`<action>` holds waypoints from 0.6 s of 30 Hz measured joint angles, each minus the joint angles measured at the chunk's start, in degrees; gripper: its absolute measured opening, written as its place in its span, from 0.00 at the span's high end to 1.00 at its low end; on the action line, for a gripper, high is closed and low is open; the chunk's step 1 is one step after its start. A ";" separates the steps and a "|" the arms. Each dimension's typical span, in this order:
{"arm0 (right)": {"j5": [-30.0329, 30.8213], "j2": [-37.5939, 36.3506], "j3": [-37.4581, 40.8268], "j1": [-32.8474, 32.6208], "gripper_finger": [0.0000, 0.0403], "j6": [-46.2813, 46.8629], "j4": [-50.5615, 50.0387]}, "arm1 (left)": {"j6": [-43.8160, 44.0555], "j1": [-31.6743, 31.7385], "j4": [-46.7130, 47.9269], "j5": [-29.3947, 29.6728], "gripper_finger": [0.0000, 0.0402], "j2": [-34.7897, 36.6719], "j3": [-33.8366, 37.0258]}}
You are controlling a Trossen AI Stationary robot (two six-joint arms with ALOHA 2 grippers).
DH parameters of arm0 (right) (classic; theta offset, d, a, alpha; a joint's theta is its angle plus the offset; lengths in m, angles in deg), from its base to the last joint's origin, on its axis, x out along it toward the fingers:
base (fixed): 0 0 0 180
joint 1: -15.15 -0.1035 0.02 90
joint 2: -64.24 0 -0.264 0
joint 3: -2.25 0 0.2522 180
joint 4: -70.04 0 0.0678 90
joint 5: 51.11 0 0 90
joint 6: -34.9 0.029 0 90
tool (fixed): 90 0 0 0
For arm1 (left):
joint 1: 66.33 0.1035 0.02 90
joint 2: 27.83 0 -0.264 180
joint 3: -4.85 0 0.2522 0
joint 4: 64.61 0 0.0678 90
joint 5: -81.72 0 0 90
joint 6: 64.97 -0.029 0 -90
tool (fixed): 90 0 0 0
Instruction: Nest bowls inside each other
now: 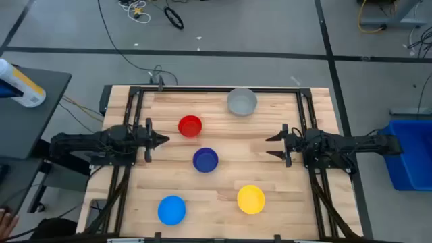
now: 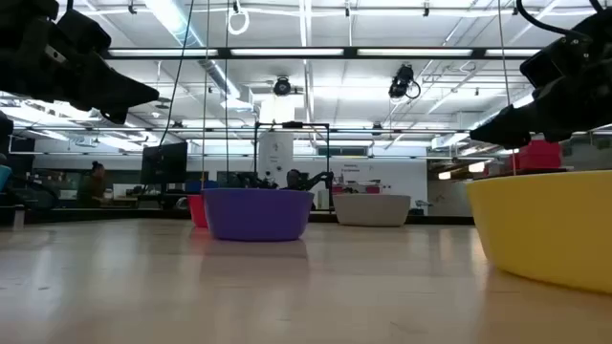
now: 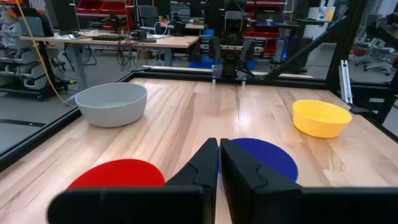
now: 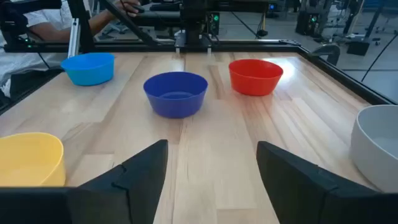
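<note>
Five bowls stand apart, each on its base on the wooden table (image 1: 223,128): grey (image 1: 241,102) at the far middle, red (image 1: 190,126), dark blue (image 1: 205,160) in the middle, light blue (image 1: 171,209) and yellow (image 1: 251,199) near the front edge. My left gripper (image 1: 165,140) hovers shut at the table's left, just left of the red bowl (image 3: 118,173). My right gripper (image 1: 271,145) hovers open at the table's right, nothing between its fingers (image 4: 149,163). Both are above the tabletop.
A black metal frame (image 1: 216,89) runs around the table's edge. Beyond the table stand a blue bin (image 1: 408,152) at the right and a side table with a spray bottle (image 1: 20,84) at the left. A person (image 4: 37,22) shows behind the table's left side.
</note>
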 joint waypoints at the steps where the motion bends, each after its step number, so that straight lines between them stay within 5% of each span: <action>1: 0.00 -0.02 0.00 0.00 0.35 0.00 0.00 | 0.00 0.02 -0.02 -0.01 0.95 0.00 0.00; 18: 0.00 -0.01 0.02 0.00 0.31 0.00 -0.02 | 0.00 0.00 -0.01 -0.02 0.95 -0.01 0.00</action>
